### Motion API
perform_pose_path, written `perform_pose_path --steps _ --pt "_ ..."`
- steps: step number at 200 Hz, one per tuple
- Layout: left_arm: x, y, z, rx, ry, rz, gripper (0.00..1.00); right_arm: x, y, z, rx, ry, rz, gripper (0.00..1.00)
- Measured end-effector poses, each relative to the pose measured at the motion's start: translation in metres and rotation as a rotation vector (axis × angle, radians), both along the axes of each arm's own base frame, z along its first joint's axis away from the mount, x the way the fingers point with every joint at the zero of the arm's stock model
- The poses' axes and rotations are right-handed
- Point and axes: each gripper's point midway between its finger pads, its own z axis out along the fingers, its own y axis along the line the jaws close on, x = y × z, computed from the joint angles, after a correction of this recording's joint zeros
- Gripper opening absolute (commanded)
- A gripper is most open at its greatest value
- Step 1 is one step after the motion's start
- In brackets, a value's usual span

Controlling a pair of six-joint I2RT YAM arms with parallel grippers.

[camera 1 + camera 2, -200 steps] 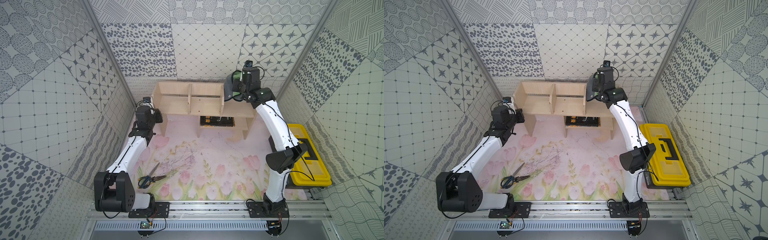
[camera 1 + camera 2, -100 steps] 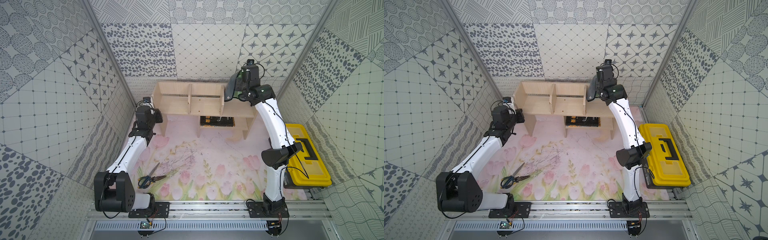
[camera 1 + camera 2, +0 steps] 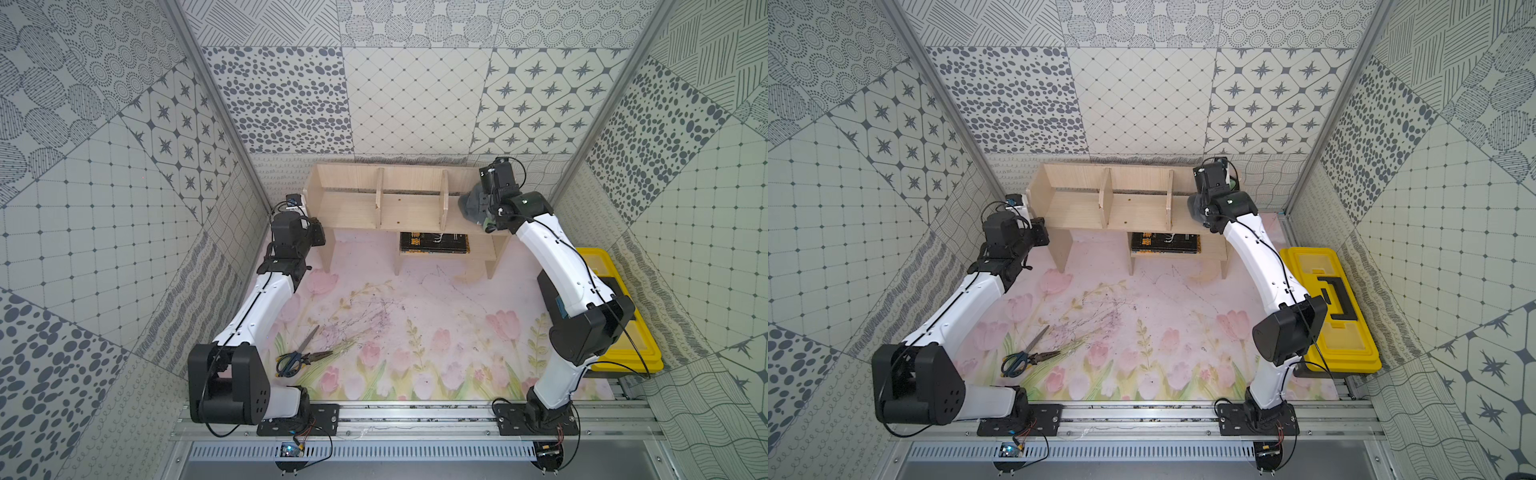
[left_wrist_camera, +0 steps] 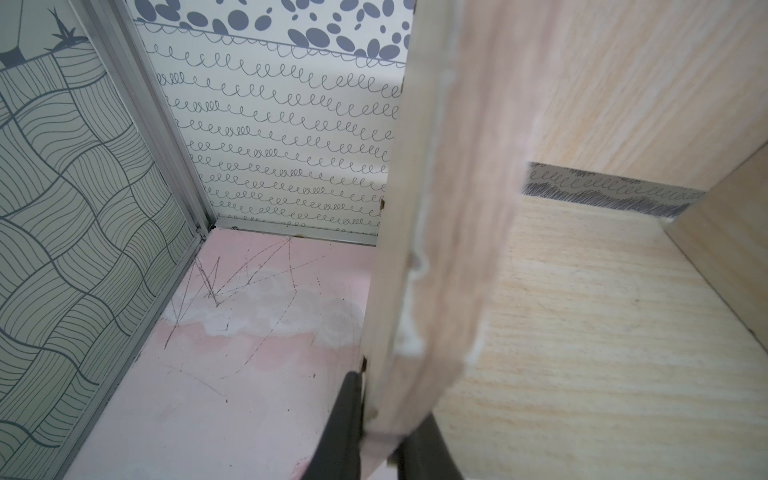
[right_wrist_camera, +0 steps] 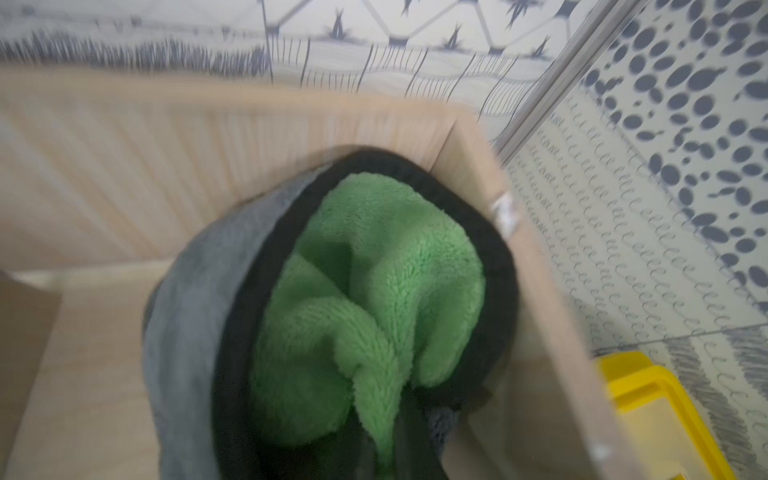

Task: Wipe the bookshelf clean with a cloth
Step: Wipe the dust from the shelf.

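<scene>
Left of frame: left gripper [image 4: 380, 432] is pinched narrow on the bookshelf [image 3: 409, 210] side panel, probably to steady it. Centre: left and middle bays are bare, with a small speck [image 3: 1129, 199] in a top view; can't tell if they've been wiped. Upper right: right gripper [image 5: 376, 453] is clamped on the bunched cloth [image 5: 374, 286], grey face out, in the right-end bay's back corner. I'd say mid-task; the lower shelf with the dark book [image 3: 434, 242] probably isn't done yet.
</scene>
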Motion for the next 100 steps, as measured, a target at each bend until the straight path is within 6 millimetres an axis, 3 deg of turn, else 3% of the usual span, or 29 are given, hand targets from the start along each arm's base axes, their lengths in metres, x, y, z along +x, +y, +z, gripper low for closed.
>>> perform_pose_path --steps 10,20,36,69,100 --pt "0.000 0.000 0.000 0.000 0.000 0.000 0.00 -0.007 0.005 -0.022 0.000 0.045 0.013 0.00" --pt "0.000 0.000 0.000 -0.001 0.000 0.000 0.00 -0.006 0.009 -0.029 0.009 0.036 0.012 0.00" --pt "0.000 0.000 0.000 -0.001 0.000 0.001 0.00 -0.004 0.006 -0.024 0.045 0.006 -0.005 0.00" --pt "0.000 0.000 0.000 -0.001 0.000 0.000 0.00 0.008 -0.020 -0.015 0.125 -0.023 -0.073 0.00" --pt "-0.001 0.000 0.000 -0.001 0.003 -0.001 0.00 0.033 -0.007 0.017 0.214 -0.082 -0.027 0.00"
